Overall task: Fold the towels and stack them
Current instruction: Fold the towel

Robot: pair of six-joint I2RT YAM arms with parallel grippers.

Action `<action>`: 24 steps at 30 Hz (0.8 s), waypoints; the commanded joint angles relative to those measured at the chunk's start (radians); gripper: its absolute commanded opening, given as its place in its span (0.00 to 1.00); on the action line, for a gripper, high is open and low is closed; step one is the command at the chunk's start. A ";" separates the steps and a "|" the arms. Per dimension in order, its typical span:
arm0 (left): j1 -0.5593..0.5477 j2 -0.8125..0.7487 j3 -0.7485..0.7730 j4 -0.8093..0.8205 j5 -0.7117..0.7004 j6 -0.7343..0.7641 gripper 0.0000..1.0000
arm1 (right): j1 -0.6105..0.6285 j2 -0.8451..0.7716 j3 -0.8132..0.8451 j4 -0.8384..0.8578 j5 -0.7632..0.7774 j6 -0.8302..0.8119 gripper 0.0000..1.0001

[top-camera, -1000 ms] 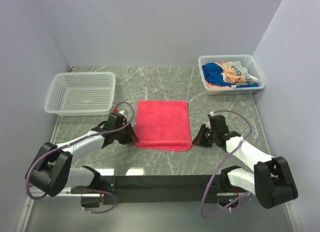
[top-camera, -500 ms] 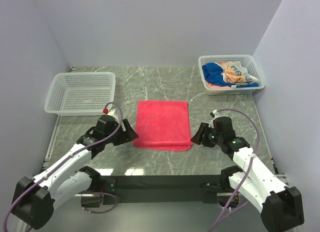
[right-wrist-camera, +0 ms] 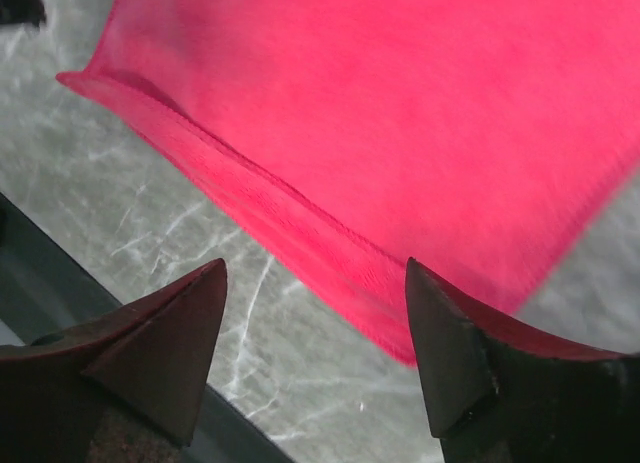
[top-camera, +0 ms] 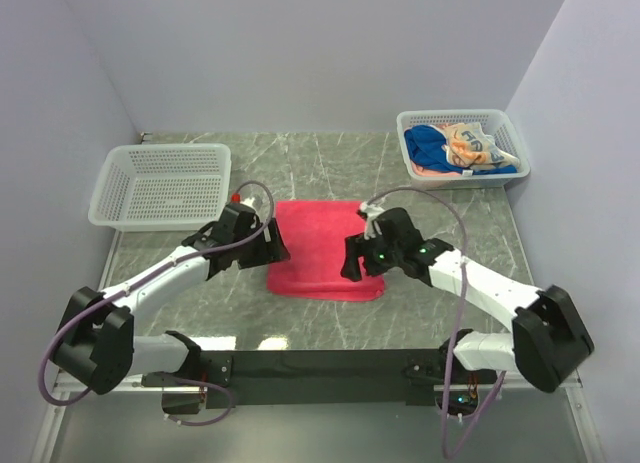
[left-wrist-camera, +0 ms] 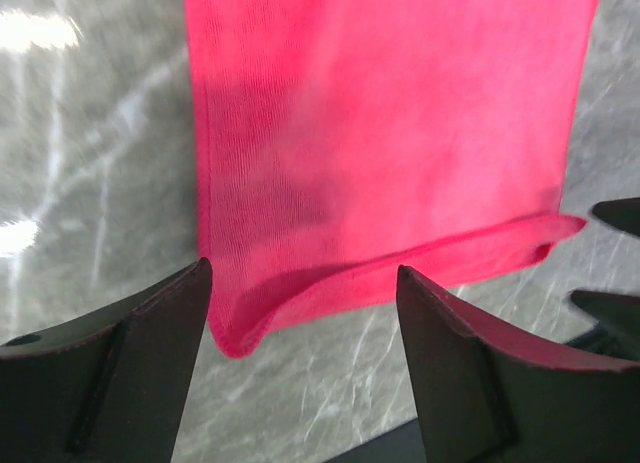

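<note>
Your left hand (top-camera: 271,246) and right hand (top-camera: 352,265) both stand wide and empty over the near corners of the folded pink-red towel (top-camera: 322,245), flat mid-desk (top-camera: 330,168).

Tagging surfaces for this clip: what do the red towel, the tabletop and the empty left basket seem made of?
Red towel: soft matte cloth, probably microfibre; fine ribbed weave and stitched hem show.
Tabletop: glossy grey-green marble-look surface, white veins and glare; stone or laminate, unclear.
Left basket: white moulded plastic, likely; regular mesh holes.
</note>
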 commanded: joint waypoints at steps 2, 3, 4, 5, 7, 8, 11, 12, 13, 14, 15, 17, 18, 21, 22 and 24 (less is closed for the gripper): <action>-0.003 -0.004 0.086 -0.042 -0.106 0.078 0.82 | 0.060 0.125 0.100 0.048 -0.027 -0.136 0.79; -0.003 -0.007 0.094 -0.049 -0.117 0.085 0.84 | 0.070 0.146 0.109 0.046 -0.039 -0.156 0.79; -0.003 -0.008 0.097 -0.058 -0.117 0.090 0.84 | 0.087 0.186 0.117 0.049 -0.045 -0.162 0.79; -0.003 -0.013 0.097 -0.062 -0.115 0.101 0.85 | 0.096 0.203 0.129 0.049 -0.048 -0.170 0.79; -0.001 -0.030 0.085 -0.060 -0.153 0.112 0.86 | 0.119 0.252 0.144 0.051 -0.066 -0.182 0.79; -0.003 -0.037 0.080 -0.059 -0.155 0.115 0.86 | 0.129 0.264 0.148 0.049 -0.071 -0.185 0.79; -0.001 -0.068 0.060 -0.062 -0.157 0.125 0.85 | 0.164 0.298 0.157 0.037 -0.073 -0.193 0.79; -0.001 -0.083 0.054 -0.063 -0.160 0.130 0.85 | 0.170 0.306 0.158 0.033 -0.074 -0.190 0.78; -0.001 -0.091 0.045 -0.063 -0.160 0.131 0.85 | 0.178 0.307 0.158 0.033 -0.085 -0.191 0.78; -0.003 -0.100 0.039 -0.060 -0.160 0.133 0.84 | 0.188 0.307 0.154 0.031 -0.085 -0.190 0.78; -0.003 -0.114 0.032 -0.059 -0.163 0.133 0.84 | 0.195 0.310 0.152 0.030 -0.086 -0.182 0.77; -0.001 -0.122 0.019 -0.055 -0.164 0.130 0.84 | 0.207 0.309 0.146 0.019 -0.091 -0.173 0.76; -0.001 -0.123 0.019 -0.059 -0.163 0.128 0.84 | 0.219 0.301 0.143 0.014 -0.093 -0.171 0.75; -0.001 -0.128 0.014 -0.063 -0.161 0.121 0.83 | 0.256 0.283 0.125 0.002 -0.074 -0.154 0.73; -0.001 -0.129 0.012 -0.063 -0.160 0.118 0.83 | 0.265 0.263 0.119 -0.003 -0.068 -0.150 0.71; -0.003 -0.134 0.008 -0.059 -0.155 0.110 0.83 | 0.276 0.245 0.092 -0.004 -0.062 -0.122 0.69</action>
